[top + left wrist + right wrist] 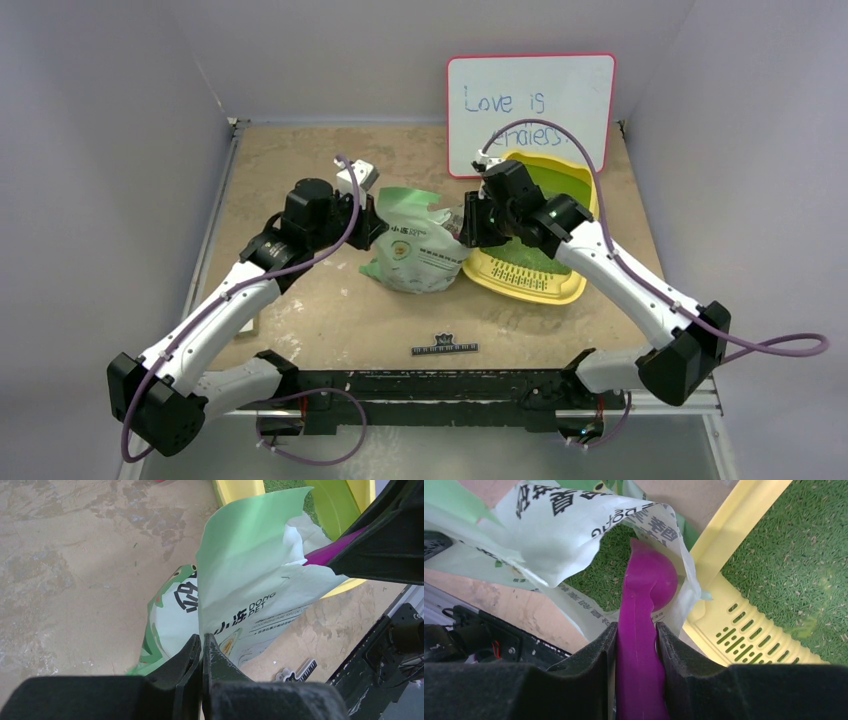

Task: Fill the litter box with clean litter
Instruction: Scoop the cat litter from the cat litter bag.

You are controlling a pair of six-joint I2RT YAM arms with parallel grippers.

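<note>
A: Starting at the left: how is the left gripper (202,641)?
B: Its jaws are pressed together on the edge of the pale green bag (250,580). The print reads "DONG PET" beside Chinese characters.
A: Centre?
B: The right gripper (636,627) clamps the handle of the magenta scoop (646,585). The bowl sits inside the bag's torn mouth, with green granules behind it.
A: Right side?
B: The litter box (540,292) is yellow with a slotted grille at its near end, and lies just right of the bag. The clean litter (794,555), fine grass-green grains, covers its floor. Behind it, the whiteboard (530,95) reads "Love is"; the second line is partly hidden.
</note>
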